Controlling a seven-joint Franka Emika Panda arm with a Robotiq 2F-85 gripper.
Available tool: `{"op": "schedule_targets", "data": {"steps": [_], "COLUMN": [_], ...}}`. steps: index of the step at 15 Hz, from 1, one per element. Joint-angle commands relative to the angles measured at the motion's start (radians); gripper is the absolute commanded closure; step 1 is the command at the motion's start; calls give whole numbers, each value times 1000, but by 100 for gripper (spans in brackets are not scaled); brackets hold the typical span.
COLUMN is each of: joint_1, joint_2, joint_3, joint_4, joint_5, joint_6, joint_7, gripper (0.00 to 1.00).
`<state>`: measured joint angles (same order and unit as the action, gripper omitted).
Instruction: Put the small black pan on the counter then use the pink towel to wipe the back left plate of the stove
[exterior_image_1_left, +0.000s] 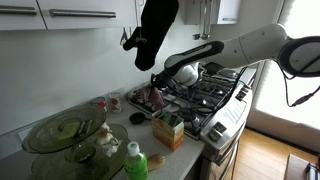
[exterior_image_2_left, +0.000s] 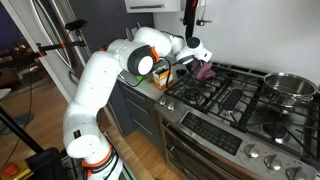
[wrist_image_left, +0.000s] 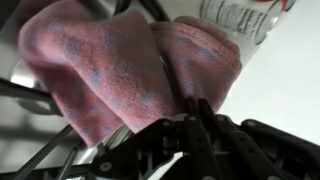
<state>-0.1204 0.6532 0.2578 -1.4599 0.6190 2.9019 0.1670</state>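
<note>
Near the stove's back edge, the gripper (wrist_image_left: 190, 113), jaws pinching the pink towel (wrist_image_left: 100, 70), should press flat and sweep.

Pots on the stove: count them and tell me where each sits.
1. A steel pot sits on a rear burner, at the end of the stove farthest from the gripper. The arm could hide another.
</note>
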Motion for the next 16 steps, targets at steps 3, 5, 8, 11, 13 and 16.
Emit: {"op": "schedule_targets", "data": {"steps": [3, 5, 8, 11, 13, 16], "joint_1": [101, 147, 250, 369, 459, 564], "joint_2": [16, 30, 62, 114, 165, 210], "joint_3": [-211, -297, -470, -664, -807, -948], "joint_4": [-53, -61, -52, -36, -20, -29], "joint_5": [-193, -262, -285, -264, -216, -102], "joint_6": [154, 221, 311, 407, 471, 474], "joint_7": [39, 62, 54, 58, 72, 109], "gripper": [98, 98, 98, 98, 98, 98]}}
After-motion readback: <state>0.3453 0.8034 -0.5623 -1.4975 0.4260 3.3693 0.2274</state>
